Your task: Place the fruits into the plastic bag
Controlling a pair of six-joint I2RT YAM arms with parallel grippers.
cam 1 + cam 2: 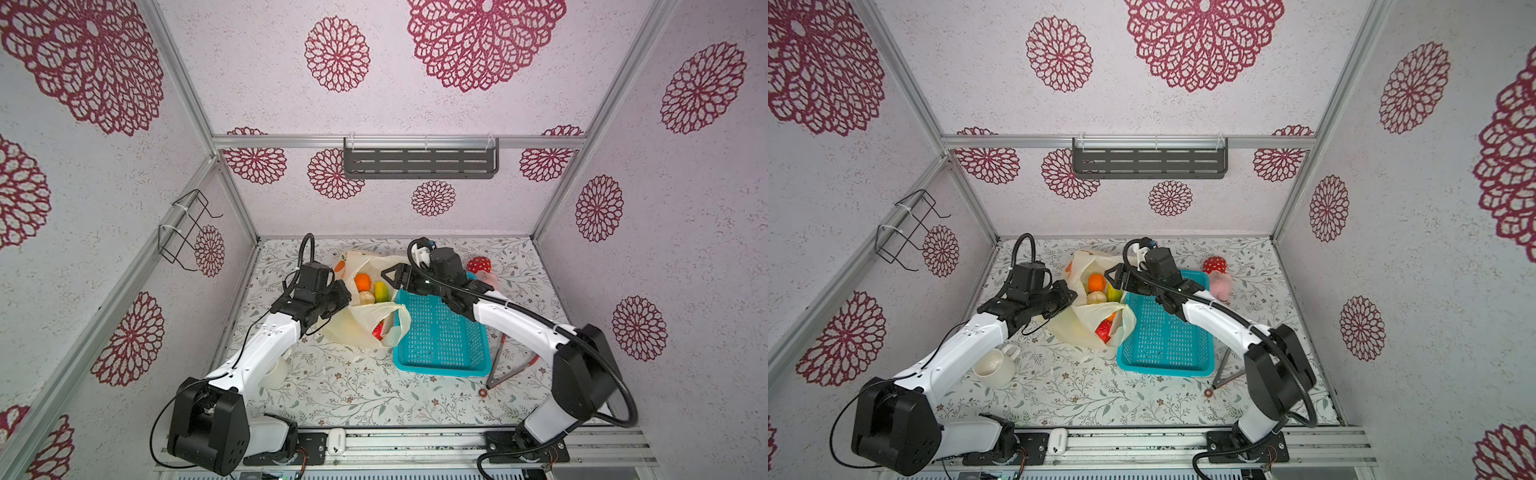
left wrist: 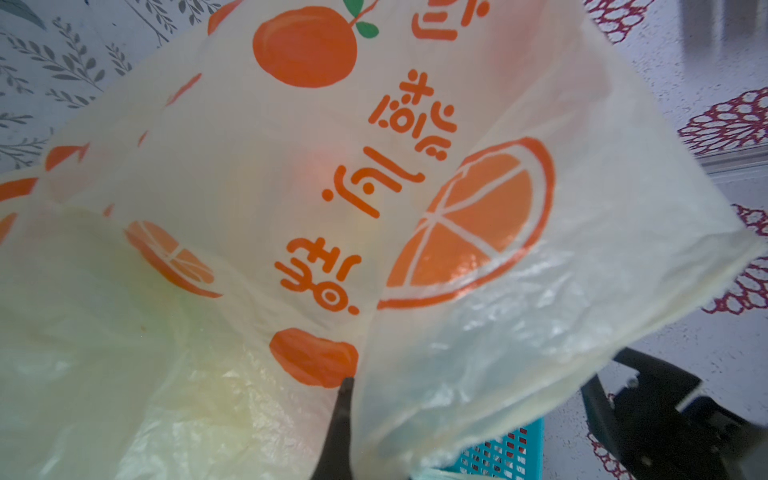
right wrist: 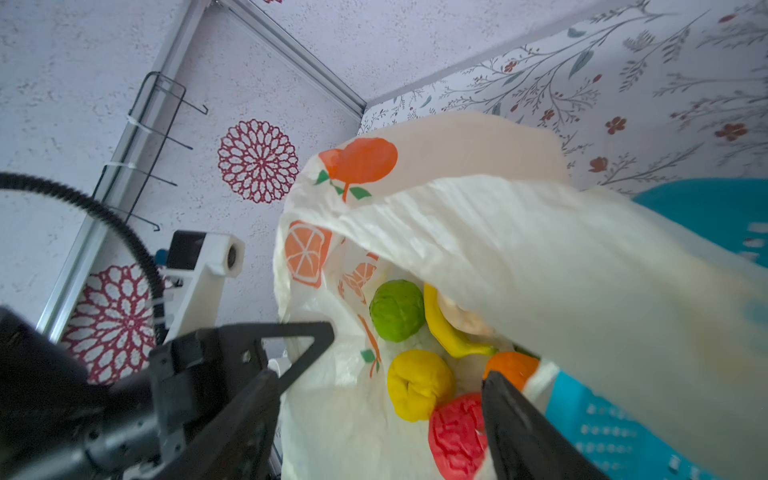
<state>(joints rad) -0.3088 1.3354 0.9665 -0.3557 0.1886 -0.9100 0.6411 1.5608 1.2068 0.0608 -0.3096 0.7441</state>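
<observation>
White cloth printed with grey sprigs covers the table. On it, right of the middle, sits a teal plastic mesh basket, rectangular, with nothing visible inside.

Pressed against the basket's left wall lies the plastic bag, a thin translucent cream shopping bag printed with orange fruits and orange characters. Its mouth gapes upward and towards the right arm.

The left gripper is clenched on the bag's left edge, and film folds around its black fingertip in the left wrist view. The right gripper hangs over the bag's mouth at the basket's far corner, its jaws spread wide and holding nothing.

The fruits visible are all in the bag. The right wrist view shows a green ball, a yellow banana, a squat yellow fruit, a bumpy red fruit, an orange and a beige round piece.

A cream mug stands by the left arm. A red white-dotted plush and a pink fluffy toy lie beyond the basket.
</observation>
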